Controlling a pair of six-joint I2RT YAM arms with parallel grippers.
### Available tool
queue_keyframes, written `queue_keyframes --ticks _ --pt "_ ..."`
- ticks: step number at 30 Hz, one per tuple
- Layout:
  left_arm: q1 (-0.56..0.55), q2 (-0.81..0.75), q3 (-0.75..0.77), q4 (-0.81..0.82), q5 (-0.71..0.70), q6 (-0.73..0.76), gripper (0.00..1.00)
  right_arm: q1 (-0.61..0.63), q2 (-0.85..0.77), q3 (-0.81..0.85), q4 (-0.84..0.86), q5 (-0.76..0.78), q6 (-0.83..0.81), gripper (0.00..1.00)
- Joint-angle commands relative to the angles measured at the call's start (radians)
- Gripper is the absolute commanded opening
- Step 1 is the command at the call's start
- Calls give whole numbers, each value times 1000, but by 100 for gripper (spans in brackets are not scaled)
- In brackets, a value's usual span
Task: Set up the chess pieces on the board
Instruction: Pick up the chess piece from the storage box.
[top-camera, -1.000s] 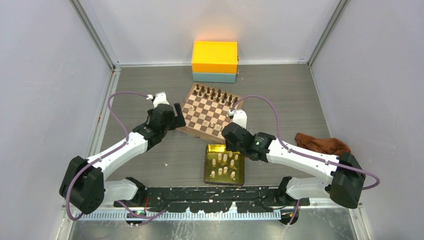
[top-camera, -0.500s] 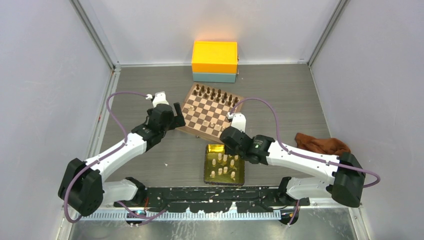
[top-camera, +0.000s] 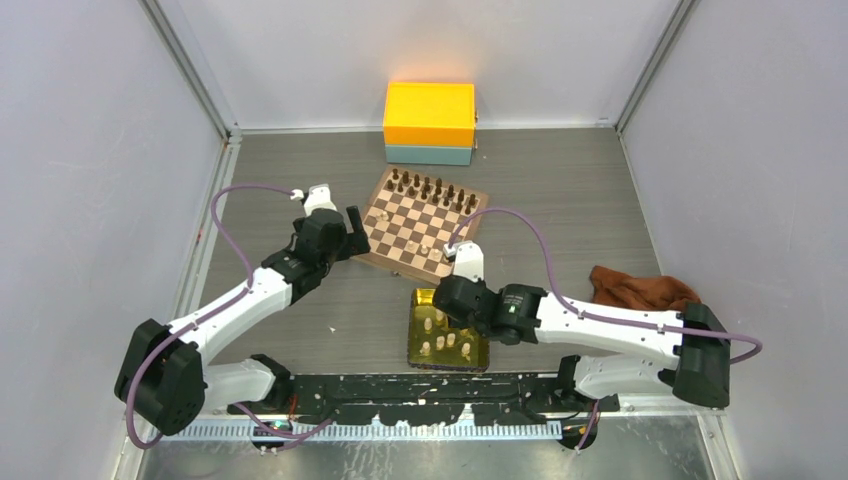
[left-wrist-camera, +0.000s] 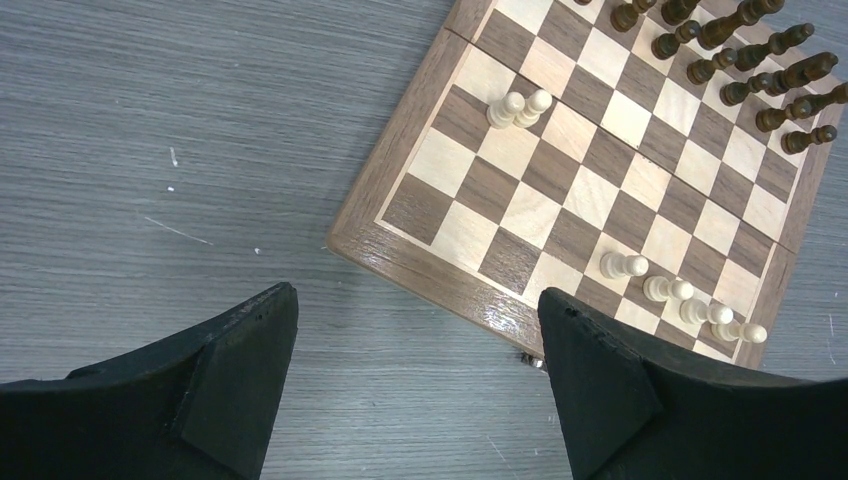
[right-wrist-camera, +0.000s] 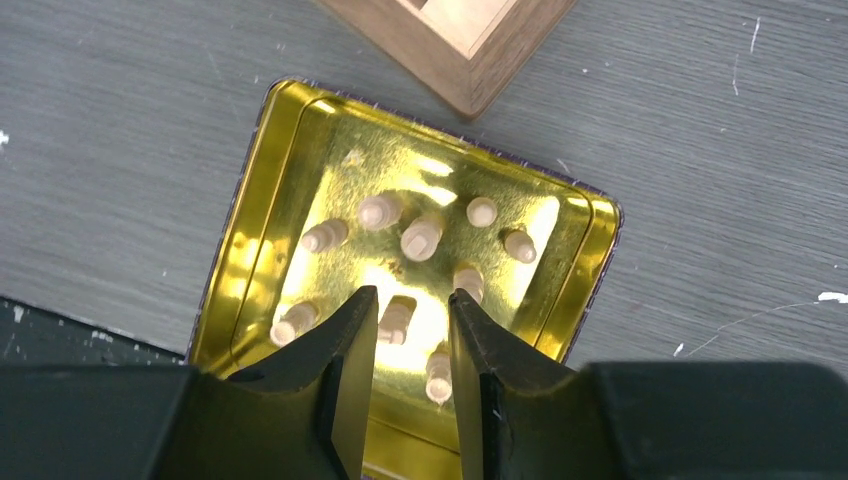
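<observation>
noting change over last sec: right gripper (right-wrist-camera: 410, 300) has swung back from the near-right corner of the board (top-camera: 420, 225) and now sits over the gold tray (right-wrist-camera: 240, 260), which lies just near of the board. its jaws have narrowed to a partly open gap. in the wrist view two pale pieces show in that gap, below the fingers. no contact visible, so nothing gripped yet as far as i can tell. approx nine pale chess pieces (right-wrist-camera: 421, 238) are in the tray, all upright from what i can see. left gripper (left-wrist-camera: 415, 300) has barely moved: jaws spread wide, empty, hovering off the board's left edge. on the board there are six pale pcs: four in a row (left-wrist-camera: 660, 288) along the near-right edge and a touching pair (left-wrist-camera: 518, 108) further in. dark pieces (left-wrist-camera: 740, 60) are lined up on the far side. judgement: right arm is starting the next pick. task is under half done for the pale side. a piece standing in a shiny tray may slip as the jaws close.
</observation>
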Motion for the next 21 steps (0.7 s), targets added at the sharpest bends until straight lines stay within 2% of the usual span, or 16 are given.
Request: queue_keyframes --ticks 1,8,21 --pt "-4 -32 1 27 -19 1 90 64 -63 57 -50 59 30 37" --pt "-4 -39 3 22 -14 -7 90 128 -66 77 -114 100 60 38" --pt "-5 -54 -8 9 -16 -9 90 129 32 85 -59 136 8 41"
